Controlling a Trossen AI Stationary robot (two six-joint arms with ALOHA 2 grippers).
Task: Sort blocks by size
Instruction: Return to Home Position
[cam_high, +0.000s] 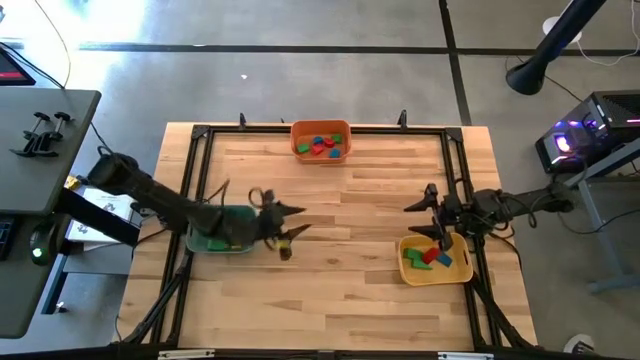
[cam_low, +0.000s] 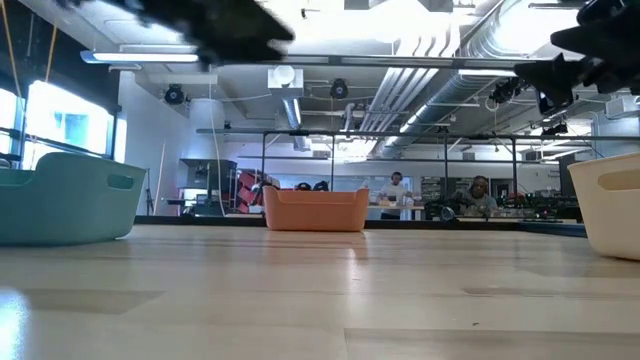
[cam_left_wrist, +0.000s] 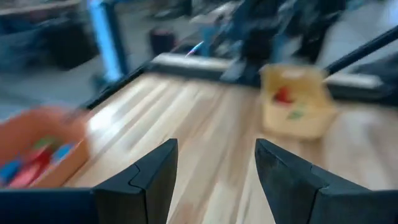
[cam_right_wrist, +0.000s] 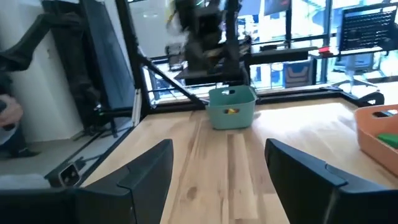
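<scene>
**Both pincers open and empty; blocks lie in all three bins**

A wooden counter (cam_high: 340, 200) fills the middle of the high view, edged by a black metal frame (cam_high: 320, 130).

The left arm (cam_high: 150, 190) reaches in from the counter's left side and passes over a green bin (cam_high: 212, 242), hiding most of that bin's inside. The right arm (cam_high: 520, 203) comes in from the right side and ends near the frame's right rail. In the low view both arms show only at the top edge, well above the wood.

Three bins stand on the counter, well apart from one another. An orange bin (cam_high: 321, 140) sits at the middle of the far edge. The green bin is at the left, and a yellow bin (cam_high: 436, 262) is at the right, close to the near corner.

The left pincer (cam_left_wrist: 216, 144) hangs over bare wood just beside the green bin, on the side toward the counter's middle. Its two dark fingers are spread with nothing between them. The right pincer (cam_right_wrist: 219, 146) is near the yellow bin, on the side toward the orange bin, and points across at the left arm. Its fingers are also parted and hold nothing.

Red, green and blue blocks (cam_high: 322, 146) lie heaped in the orange bin. More blocks in green, red and blue rest in the yellow bin. The green bin holds at least one green block.

One person stands and another sits in the room far behind the counter.
</scene>
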